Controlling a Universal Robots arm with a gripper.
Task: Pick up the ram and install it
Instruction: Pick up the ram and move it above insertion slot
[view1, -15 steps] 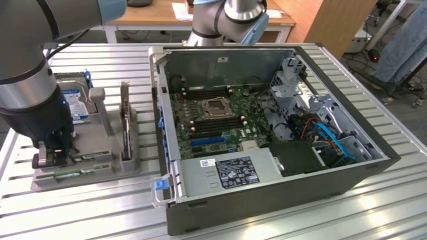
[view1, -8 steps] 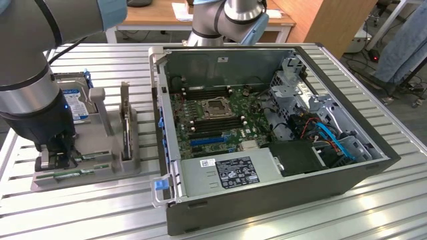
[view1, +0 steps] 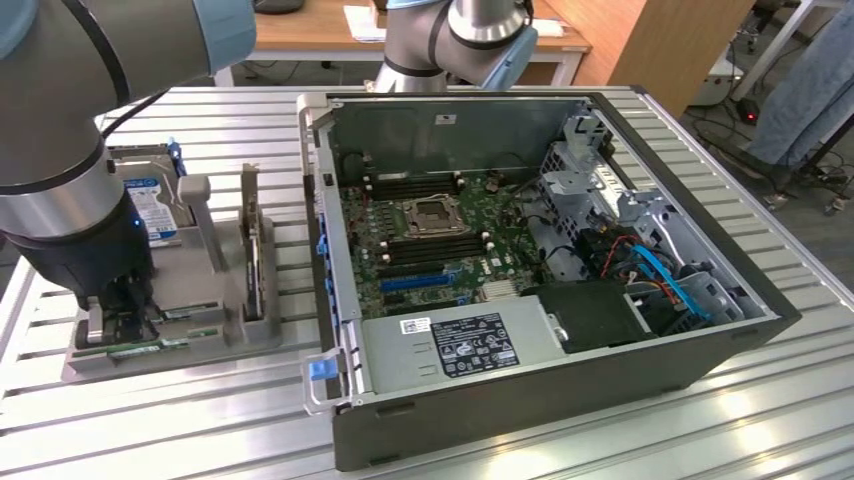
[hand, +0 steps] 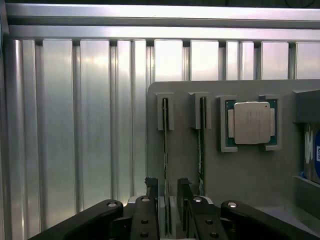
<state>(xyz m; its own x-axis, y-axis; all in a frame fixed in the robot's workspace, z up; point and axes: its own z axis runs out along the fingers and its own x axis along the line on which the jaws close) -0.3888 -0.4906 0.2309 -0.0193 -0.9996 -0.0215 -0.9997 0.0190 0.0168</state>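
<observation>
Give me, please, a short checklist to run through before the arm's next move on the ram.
1. Gripper astride the ram: ok.
2. Fingers open, clear of the stick on both sides: ok.
3. Ram upright in its slot on the grey tray: ok.
4. Second stick outside the fingers: ok.
5. Computer case open, motherboard exposed: ok.
6. Latches on the memory slots open: cannot tell.

Your slatted aluminium table (view1: 787, 410) bears a grey parts fixture (view1: 200, 352) beneath the gripper (view1: 127, 312), with an open computer case (view1: 534, 425) just beside it.
</observation>
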